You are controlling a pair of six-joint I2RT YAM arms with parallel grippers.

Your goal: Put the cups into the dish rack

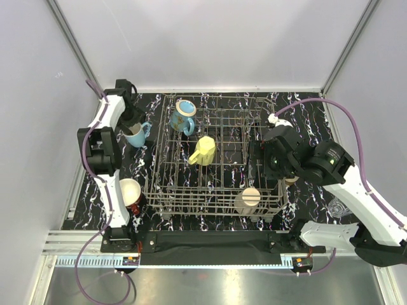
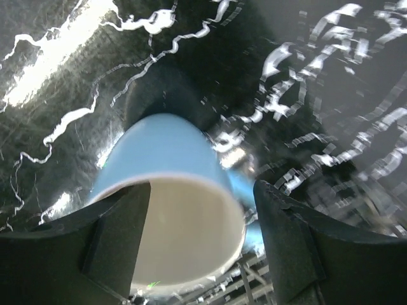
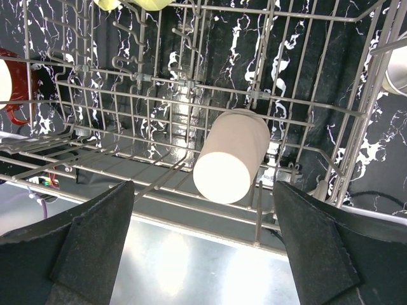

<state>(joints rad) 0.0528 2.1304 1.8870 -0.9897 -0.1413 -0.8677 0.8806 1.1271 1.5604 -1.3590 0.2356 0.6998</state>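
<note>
- The left hand (image 2: 202, 190), nearest the lens, stands part open astride the light blue mug (image 2: 165, 159), whose mouth faces it; no firm grip shows.
- In the top view that mug stands upright on the desk (image 1: 305, 108), just left of the dish rack (image 1: 191, 202), by its upper-left corner.
- The right hand (image 3: 203, 184) gapes wide and empty above a cream cup (image 3: 232, 155) lying in the rack.
- No writing is readable.

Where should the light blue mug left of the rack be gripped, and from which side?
Likely the rim wall, from above: the mug stands upright, mouth open, handle toward the rack, so pinch the wall away from the handle.
</note>
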